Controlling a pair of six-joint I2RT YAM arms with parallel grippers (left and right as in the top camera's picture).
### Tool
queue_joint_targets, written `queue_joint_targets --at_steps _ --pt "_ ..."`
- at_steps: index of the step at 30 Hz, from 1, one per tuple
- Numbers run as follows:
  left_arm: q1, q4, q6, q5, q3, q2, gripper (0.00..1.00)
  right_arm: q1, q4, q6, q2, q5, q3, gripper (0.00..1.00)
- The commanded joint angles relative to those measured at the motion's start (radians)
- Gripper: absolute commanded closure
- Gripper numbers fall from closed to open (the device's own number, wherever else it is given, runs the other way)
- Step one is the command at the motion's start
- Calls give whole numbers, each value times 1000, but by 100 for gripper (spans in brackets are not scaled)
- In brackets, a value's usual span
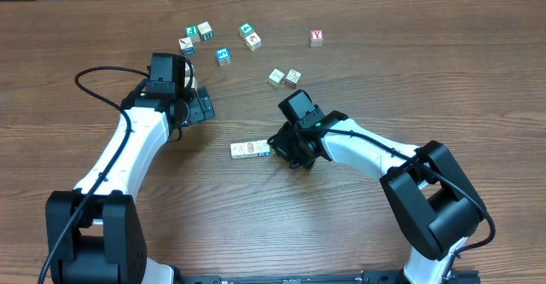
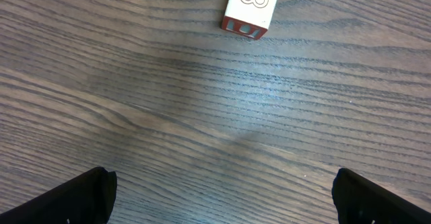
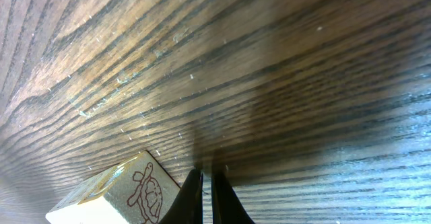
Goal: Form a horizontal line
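Note:
The horizontal line (image 1: pixel 250 150) is a short row of touching white cubes at the table's middle; I cannot tell how many. My right gripper (image 1: pixel 277 147) is shut and empty at the row's right end. In the right wrist view its tips (image 3: pixel 207 178) rest on the wood beside the end cube with a turtle drawing (image 3: pixel 145 187). The red Y cube (image 1: pixel 316 37) stands alone at the back right, apart from the row. My left gripper (image 1: pixel 205 107) is open and empty, left of and behind the row; its fingers (image 2: pixel 222 197) spread wide over bare wood.
Loose cubes lie at the back: a teal one (image 1: pixel 192 32), a blue one (image 1: pixel 223 55), another teal one (image 1: pixel 246 31) and a pair of pale ones (image 1: pixel 284 78). The left wrist view shows a white cube with a red side (image 2: pixel 250 7) ahead.

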Motion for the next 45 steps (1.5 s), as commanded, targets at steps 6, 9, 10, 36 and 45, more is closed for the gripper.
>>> queue_joint_targets --at_steps 6,9,10,36,45 --pt "0 0 10 -12 11 -18 0 -9 -15 -5 9 34 -10 96" --pt "0 0 10 -12 11 -18 0 -9 -15 -5 8 34 -10 96" --pt "0 0 10 -12 11 -18 0 -9 -15 -5 8 34 -10 96" --pt "0 0 10 -12 11 -18 0 -10 -30 -5 8 -26 -10 96" --pt "0 0 10 -12 11 -18 0 -24 -22 -169 8 -63 -8 96"
